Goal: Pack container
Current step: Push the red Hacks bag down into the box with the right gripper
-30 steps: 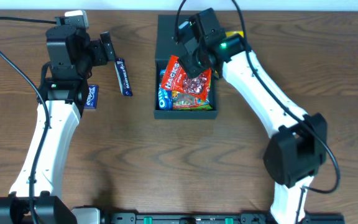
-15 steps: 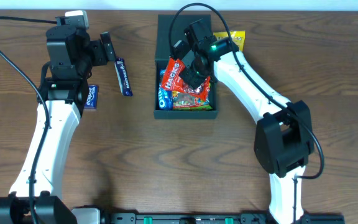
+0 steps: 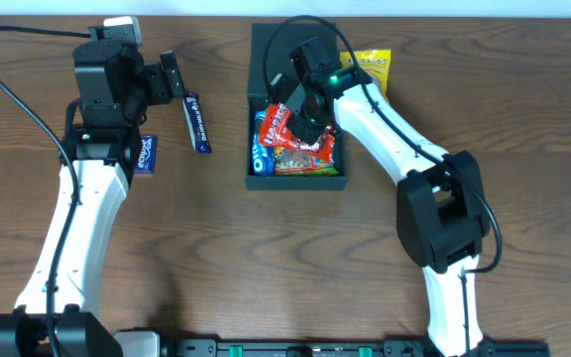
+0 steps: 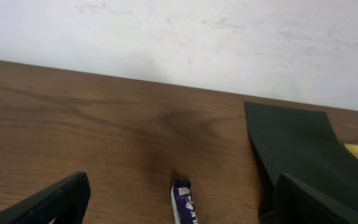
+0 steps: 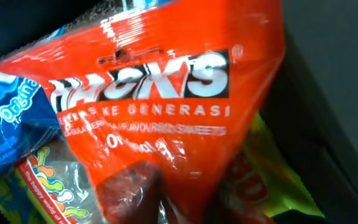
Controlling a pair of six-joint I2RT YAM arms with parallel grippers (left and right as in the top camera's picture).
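Note:
The container (image 3: 295, 181) is a dark teal square box at the table's back centre, its flap lid (image 3: 266, 50) lying open behind it. Several snack packets fill it. A red Hacks packet (image 3: 278, 121) lies tilted on top. My right gripper (image 3: 300, 117) is down in the box and shut, pinching the lower edge of the red Hacks packet (image 5: 166, 106), which fills the right wrist view and hides the fingertips. My left gripper (image 3: 171, 77) hovers wide open over the far end of a purple chocolate bar (image 3: 198, 123), left of the box, and holds nothing.
A blue Oreo packet (image 3: 260, 154) and a gummy packet (image 5: 48, 180) lie in the box under the red one. A yellow packet (image 3: 371, 65) rests on the table behind the box's right side. A small blue packet (image 3: 146, 155) sits beside the left arm.
My right gripper has swung left, deeper over the box, and closed on the red packet, which shifted left with it. The left arm has not moved.

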